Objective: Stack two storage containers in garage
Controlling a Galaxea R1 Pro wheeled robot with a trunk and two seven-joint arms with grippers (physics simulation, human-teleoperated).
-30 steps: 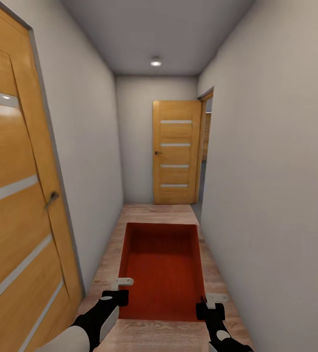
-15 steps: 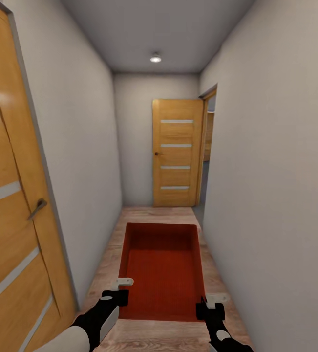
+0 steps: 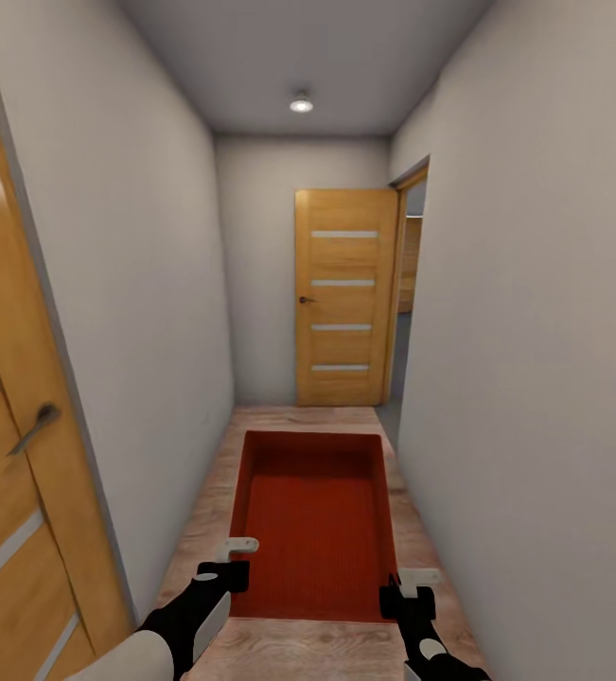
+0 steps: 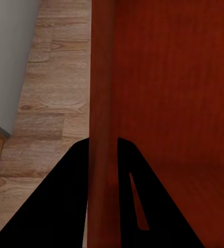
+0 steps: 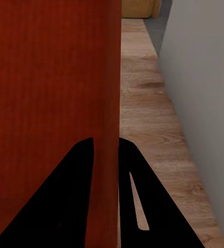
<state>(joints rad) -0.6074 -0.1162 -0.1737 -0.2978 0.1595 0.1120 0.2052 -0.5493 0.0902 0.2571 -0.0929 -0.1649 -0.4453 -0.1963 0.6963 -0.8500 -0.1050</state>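
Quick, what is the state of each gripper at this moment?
Left gripper: shut on the storage container, gripping its left wall.
Right gripper: shut on the same storage container, gripping its right wall.

Light wood plank floor (image 3: pixel 279 653) runs down a narrow corridor between plain pale walls, toward a wooden door (image 3: pixel 343 298) at the far end. The planks show warm grain with darker knots. In the left wrist view the same floor (image 4: pixel 50 103) meets the foot of a pale wall. In the right wrist view the floor (image 5: pixel 148 119) meets the opposite wall and turns to a grey strip near a doorway.
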